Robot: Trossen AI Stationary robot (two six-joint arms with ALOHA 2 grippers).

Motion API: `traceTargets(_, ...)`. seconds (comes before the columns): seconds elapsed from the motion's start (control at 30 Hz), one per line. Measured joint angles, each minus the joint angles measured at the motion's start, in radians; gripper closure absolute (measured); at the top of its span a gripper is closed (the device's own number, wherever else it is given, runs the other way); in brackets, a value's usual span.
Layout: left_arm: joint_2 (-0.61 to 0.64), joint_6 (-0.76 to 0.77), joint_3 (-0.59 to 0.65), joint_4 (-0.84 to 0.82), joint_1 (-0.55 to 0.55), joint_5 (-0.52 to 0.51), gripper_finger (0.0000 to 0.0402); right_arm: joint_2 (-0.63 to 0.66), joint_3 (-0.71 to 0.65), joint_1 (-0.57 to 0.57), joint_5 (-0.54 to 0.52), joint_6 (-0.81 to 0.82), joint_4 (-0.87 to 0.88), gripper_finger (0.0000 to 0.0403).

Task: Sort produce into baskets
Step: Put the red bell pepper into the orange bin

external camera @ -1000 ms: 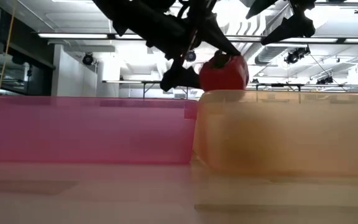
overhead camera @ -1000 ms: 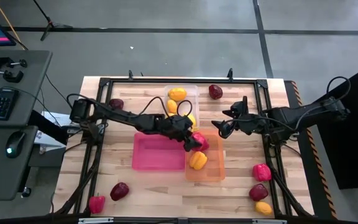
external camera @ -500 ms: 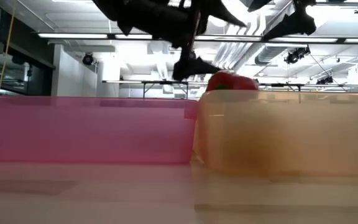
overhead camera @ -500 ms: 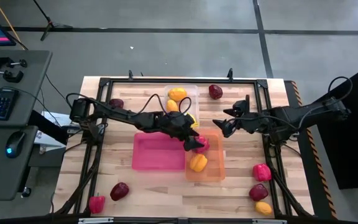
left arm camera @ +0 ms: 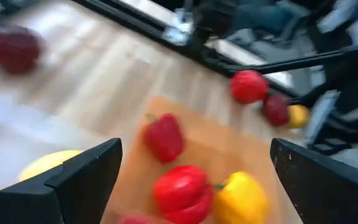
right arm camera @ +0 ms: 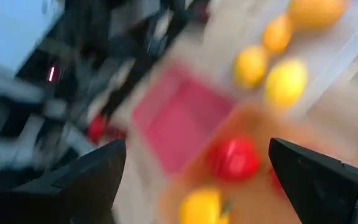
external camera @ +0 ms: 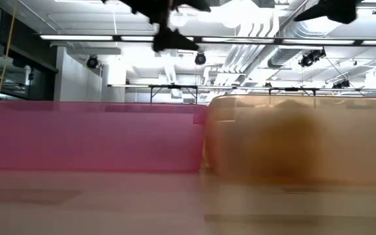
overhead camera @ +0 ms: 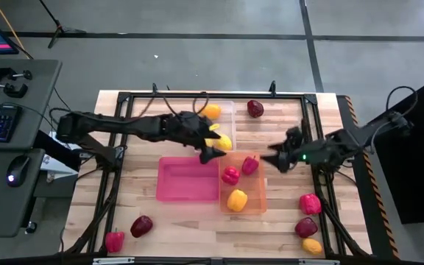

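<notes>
The orange bin (overhead camera: 257,203) holds two red peppers (overhead camera: 230,175) (overhead camera: 249,165) and a yellow pepper (overhead camera: 236,199); they also show in the left wrist view (left arm camera: 164,135) (left arm camera: 182,191) (left arm camera: 241,198). The pink bin (overhead camera: 186,180) has nothing in it. The clear bin (overhead camera: 227,108) at the far side holds yellow citrus pieces (overhead camera: 210,111). My left gripper (overhead camera: 210,152) (left arm camera: 196,146) is open and empty above the clear bin's near edge. My right gripper (overhead camera: 277,162) (right arm camera: 197,146) is open and empty just right of the orange bin.
Loose on the table are a maroon piece (overhead camera: 255,109) at the far edge, and a red pepper (overhead camera: 114,240) and a maroon piece (overhead camera: 141,225) at the near left. At the near right lie a red pepper (overhead camera: 310,204), a maroon piece (overhead camera: 305,227) and a yellow piece (overhead camera: 311,246).
My left gripper has let go of a red pepper, which now lies in the orange bin. It has then risen and drawn back toward the table's far left, over the clear bin. My right gripper has moved toward the table's right and near edges.
</notes>
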State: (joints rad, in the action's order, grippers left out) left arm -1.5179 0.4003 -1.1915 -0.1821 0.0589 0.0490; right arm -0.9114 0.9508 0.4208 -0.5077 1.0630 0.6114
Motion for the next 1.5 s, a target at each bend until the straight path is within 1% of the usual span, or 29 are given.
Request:
traceTargets(0.1,0.064,-0.053,0.0,-0.087,-0.006,-0.091,0.0006,-0.042,0.0,0.079,0.154,0.089,0.017,0.0019)
traceTargets(0.17,0.102,-0.071,0.0,-0.141,-0.009,-0.153,0.0006,-0.076,0.0,0.142,0.242,0.188,0.047,0.0019)
traceTargets(0.27,0.144,-0.073,0.0,-0.18,-0.01,-0.23,0.0006,-0.135,0.0,0.24,0.315,0.364,0.116,0.0019)
traceTargets(0.33,0.158,-0.081,0.0,-0.184,-0.008,-0.262,0.0006,-0.178,0.0,0.299,0.379,0.502,0.2,0.0019)
traceTargets(0.5,0.164,-0.097,0.005,-0.219,-0.007,-0.303,0.0006,-0.284,0.0,0.407,0.631,0.887,0.517,0.0019)
traceTargets(0.57,0.164,-0.097,0.037,-0.175,-0.007,-0.304,0.0006,-0.301,0.0,0.427,0.684,1.0,0.595,0.0019)
traceTargets(0.67,0.164,-0.068,0.084,-0.155,-0.007,-0.29,0.0006,-0.306,0.0,0.448,0.66,1.132,0.624,0.0019)
traceTargets(0.73,0.167,-0.038,0.112,-0.147,-0.007,-0.276,0.0006,-0.312,0.0,0.459,0.649,1.162,0.628,0.0019)
traceTargets(0.87,0.165,0.013,0.168,-0.142,-0.024,-0.261,0.0006,-0.343,0.0,0.459,0.657,1.16,0.65,0.0019)
traceTargets(0.97,0.166,0.032,0.202,-0.103,-0.04,-0.252,0.0006,-0.382,0.0,0.459,0.67,1.136,0.675,0.0019)
traceTargets(1.13,0.166,0.039,0.211,-0.092,-0.069,-0.218,0.0006,-0.442,0.0,0.456,0.679,1.075,0.681,0.0019)
traceTargets(1.2,0.172,0.022,0.211,-0.072,-0.079,-0.187,0.0006,-0.452,-0.011,0.456,0.697,1.076,0.649,0.0019)
traceTargets(1.27,0.184,0.01,0.211,-0.041,-0.089,-0.147,0.0006,-0.45,-0.052,0.456,0.703,1.095,0.564,0.0019)
traceTargets(1.33,0.205,0.01,0.209,-0.016,-0.096,-0.137,0.0006,-0.445,-0.099,0.457,0.702,1.115,0.491,0.002)
traceTargets(1.4,0.228,0.016,0.209,-0.004,-0.1,-0.138,0.0006,-0.434,-0.131,0.457,0.712,1.14,0.499,0.002)
traceTargets(1.47,0.253,0.018,0.209,0.002,-0.1,-0.142,0.0006,-0.423,-0.146,0.456,0.68,1.145,0.508,0.002)
traceTargets(1.5,0.266,0.018,0.209,0.001,-0.1,-0.147,0.0006,-0.418,-0.154,0.451,0.681,1.143,0.506,0.002)
